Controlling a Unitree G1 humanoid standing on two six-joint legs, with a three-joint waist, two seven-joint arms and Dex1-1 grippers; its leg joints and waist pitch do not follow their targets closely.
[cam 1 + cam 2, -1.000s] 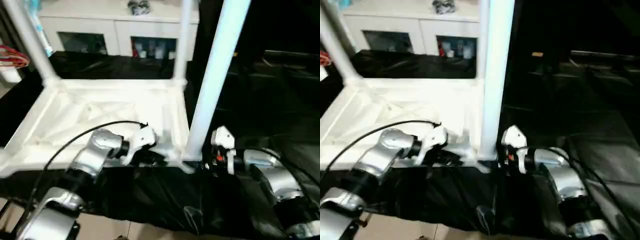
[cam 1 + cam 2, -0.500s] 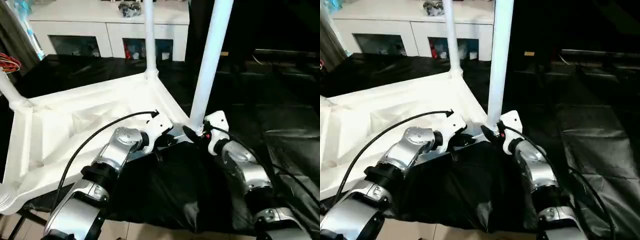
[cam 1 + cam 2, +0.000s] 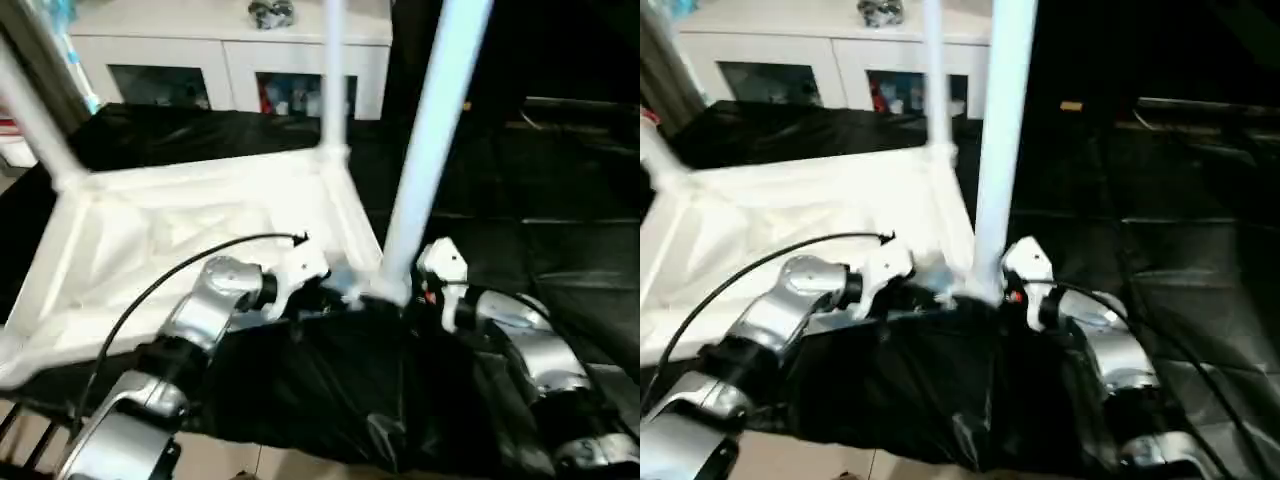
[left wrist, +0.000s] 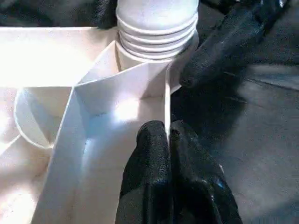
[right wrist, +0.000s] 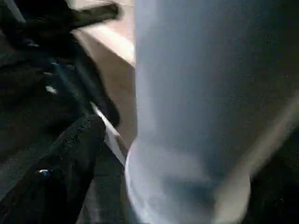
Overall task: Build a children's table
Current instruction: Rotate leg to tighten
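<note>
The children's table (image 3: 150, 240) lies upside down on a black-covered surface, its ribbed underside facing up. White legs stand in its corner sockets, the nearest one (image 3: 430, 150) at the near right corner. My left gripper (image 4: 167, 133) is shut on the thin rim wall next to that corner socket (image 4: 156, 28). My right gripper (image 3: 405, 292) sits at the base of the near right leg (image 5: 196, 93). It is open, and one black finger (image 5: 70, 172) stands a little off the tube.
A white cabinet (image 3: 230, 60) with glass-fronted compartments stands behind the table. Black cloth (image 3: 330, 400) covers the work surface and hangs over its near edge. A far leg (image 3: 335, 70) and a left leg (image 3: 35, 110) rise around the table.
The head view has swung between frames. My right gripper's fingers have spread apart at the base of the near right leg. My left gripper still pinches the rim.
</note>
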